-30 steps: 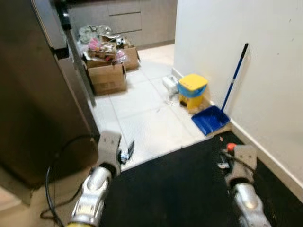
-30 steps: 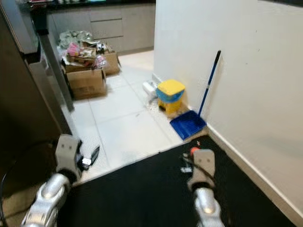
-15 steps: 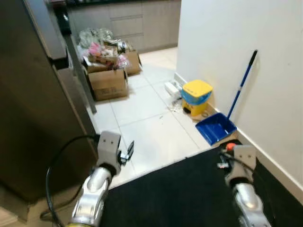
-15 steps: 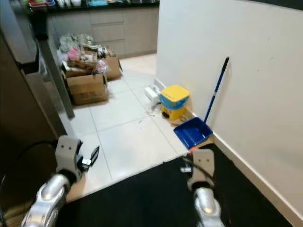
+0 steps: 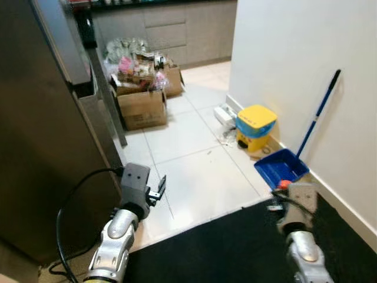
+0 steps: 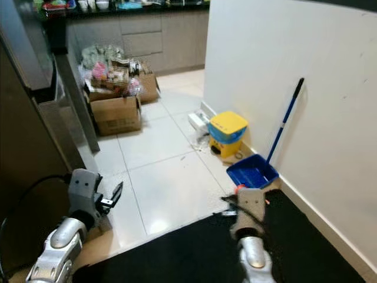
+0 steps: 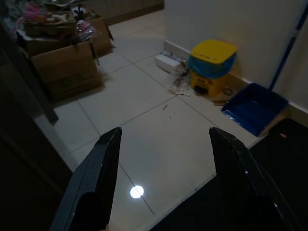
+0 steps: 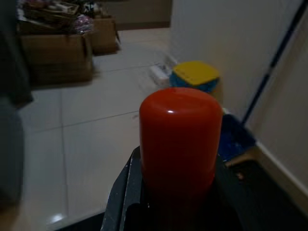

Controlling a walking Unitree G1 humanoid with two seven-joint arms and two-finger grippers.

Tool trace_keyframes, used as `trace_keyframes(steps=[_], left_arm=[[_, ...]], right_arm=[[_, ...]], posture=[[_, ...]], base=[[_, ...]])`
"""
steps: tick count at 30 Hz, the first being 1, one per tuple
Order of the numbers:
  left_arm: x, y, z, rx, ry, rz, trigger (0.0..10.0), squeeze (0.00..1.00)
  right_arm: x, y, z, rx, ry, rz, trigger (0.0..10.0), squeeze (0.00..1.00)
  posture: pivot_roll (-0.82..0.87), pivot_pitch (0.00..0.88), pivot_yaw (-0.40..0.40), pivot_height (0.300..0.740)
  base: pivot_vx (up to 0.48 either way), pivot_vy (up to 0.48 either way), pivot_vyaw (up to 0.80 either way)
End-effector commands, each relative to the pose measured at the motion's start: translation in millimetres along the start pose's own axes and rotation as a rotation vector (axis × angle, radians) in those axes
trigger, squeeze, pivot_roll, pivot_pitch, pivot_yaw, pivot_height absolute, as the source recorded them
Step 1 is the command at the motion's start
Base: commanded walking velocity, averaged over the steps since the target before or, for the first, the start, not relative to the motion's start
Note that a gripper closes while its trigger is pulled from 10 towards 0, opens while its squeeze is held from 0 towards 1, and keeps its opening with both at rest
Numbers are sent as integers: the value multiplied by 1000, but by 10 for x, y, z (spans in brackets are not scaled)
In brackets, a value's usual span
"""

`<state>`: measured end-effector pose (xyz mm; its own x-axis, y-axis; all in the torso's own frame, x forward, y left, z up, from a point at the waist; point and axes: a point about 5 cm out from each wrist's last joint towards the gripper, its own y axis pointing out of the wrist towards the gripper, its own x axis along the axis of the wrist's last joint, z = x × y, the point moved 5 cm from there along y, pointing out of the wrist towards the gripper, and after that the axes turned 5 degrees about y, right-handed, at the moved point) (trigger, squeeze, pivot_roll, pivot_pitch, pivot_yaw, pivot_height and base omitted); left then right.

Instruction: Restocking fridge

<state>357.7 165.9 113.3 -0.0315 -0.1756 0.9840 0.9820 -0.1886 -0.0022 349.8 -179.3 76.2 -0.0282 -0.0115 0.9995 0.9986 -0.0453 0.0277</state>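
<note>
Two silver arms reach in from the bottom of the frame. At lower right, the right gripper (image 8: 175,192) is clenched around a red-capped container (image 8: 177,137). At lower left, the left gripper (image 7: 161,178) hangs spread apart with nothing in it, beside the dark fridge (image 5: 41,135) along the left edge. Cardboard boxes (image 5: 141,106) sit at upper left, their printing too blurred to read. A yellow bin (image 5: 255,127) and blue dustpan (image 5: 281,168) stand against the right wall.
</note>
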Motion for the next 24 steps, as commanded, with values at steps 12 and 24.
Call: trace_keyframes(steps=[12,24], left_arm=[[-55,-30,29,2,15,21,10000,0],[-70,-43,29,2,19,27,10000,0]], right_arm=[[6,-18,-51,-14,24,-9,10000,0],[8,-15,-42,-13,32,-8,10000,0]], posture=[[-80,118,52,740],[-81,128,54,740]], base=[[309,0,0],[308,0,0]])
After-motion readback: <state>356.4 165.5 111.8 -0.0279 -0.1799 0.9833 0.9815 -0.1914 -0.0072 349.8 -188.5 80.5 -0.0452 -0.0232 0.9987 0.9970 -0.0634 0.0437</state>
